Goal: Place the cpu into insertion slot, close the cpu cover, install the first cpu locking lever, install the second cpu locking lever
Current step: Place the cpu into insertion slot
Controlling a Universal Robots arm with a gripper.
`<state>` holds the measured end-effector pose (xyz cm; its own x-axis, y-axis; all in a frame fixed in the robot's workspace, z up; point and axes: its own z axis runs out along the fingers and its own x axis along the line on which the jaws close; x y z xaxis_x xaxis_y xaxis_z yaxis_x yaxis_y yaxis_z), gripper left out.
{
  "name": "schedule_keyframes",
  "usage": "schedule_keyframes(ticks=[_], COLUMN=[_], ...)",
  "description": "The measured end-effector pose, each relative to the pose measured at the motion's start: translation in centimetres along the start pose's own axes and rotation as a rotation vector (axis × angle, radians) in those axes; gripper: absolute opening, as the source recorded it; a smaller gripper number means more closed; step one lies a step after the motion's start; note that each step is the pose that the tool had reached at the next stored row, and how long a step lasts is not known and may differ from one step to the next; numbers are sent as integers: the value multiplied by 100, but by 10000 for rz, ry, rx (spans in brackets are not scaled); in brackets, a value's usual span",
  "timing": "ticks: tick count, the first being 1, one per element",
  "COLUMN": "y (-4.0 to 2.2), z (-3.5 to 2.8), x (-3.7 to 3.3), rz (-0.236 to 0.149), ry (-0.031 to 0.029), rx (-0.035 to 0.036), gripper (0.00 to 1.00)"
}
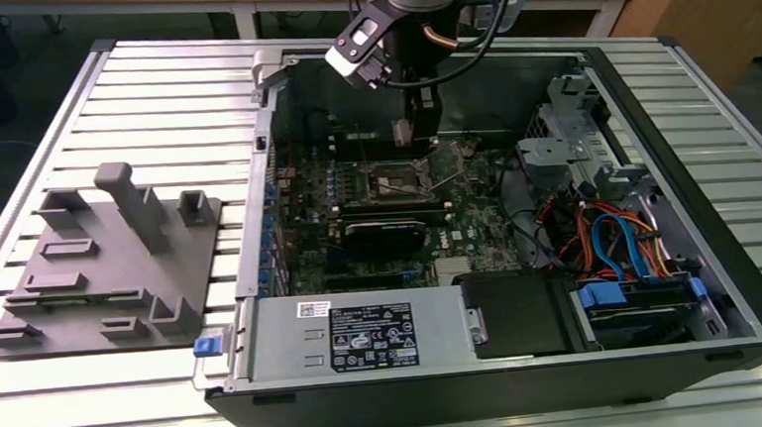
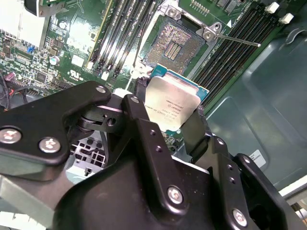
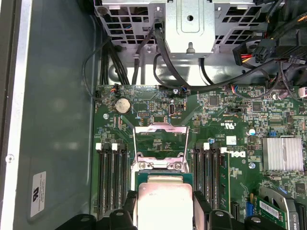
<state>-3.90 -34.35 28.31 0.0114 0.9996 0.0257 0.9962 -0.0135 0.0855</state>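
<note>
Gripper (image 2: 168, 110): fingers closed on the cpu (image 2: 173, 101), pinching opposite edges to carry the chip flat; cpu near the insertion slot (image 2: 178, 44), not yet seated; cpu cover (image 3: 160, 127) raised, locking lever (image 2: 237, 41) swung clear, apparently to leave the socket open.

I see print on the cpu (image 2: 173, 108) and a power supply label (image 1: 372, 335) at six o'clock, both too small to read.
</note>
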Motion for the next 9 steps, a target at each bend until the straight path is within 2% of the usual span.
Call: schedule_keyframes(ticks=[6, 9], y=[-7, -7], z=[42, 43], x=[-1, -1], rz=[-205, -231], ry=[20, 19], rx=[5, 8], gripper=[54, 54])
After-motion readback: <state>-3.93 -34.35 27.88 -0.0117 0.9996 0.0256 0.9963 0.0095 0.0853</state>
